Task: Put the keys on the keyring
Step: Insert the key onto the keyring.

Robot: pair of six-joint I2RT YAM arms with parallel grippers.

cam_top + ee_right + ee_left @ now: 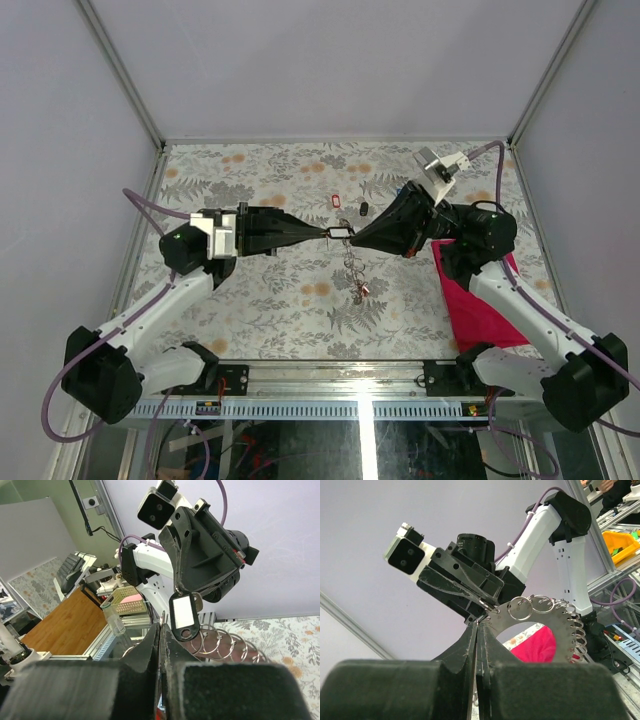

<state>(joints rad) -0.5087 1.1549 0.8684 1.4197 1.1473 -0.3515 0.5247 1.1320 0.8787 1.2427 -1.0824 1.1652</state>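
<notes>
The left fingers [477, 628] are pressed together on the end of the black key with the white label. The right fingers [161, 631] are also together, a key's length away from them. They seem to pinch a small loop of the ring, though the exact spot is hidden from the right wrist view.

The two arms hold the key and the keyring up over the middle of the worktop [260, 170]. This probably brings the two together, so a small loop can be worked open or a tag fed on. The rest of the ring hangs down toward the near edge in a loose string.

Close up, the keyring is a grey metal crescent with a wide hole, and its outer rim is lined with many small wire loops. A black key [183, 614] with a white label sits right between the fingertips, probably already on a loop. A red key [336, 200] and a second black key [362, 208] lie loose on the worktop, just toward the far edge. A red cloth [480, 295] lies by the right edge.
</notes>
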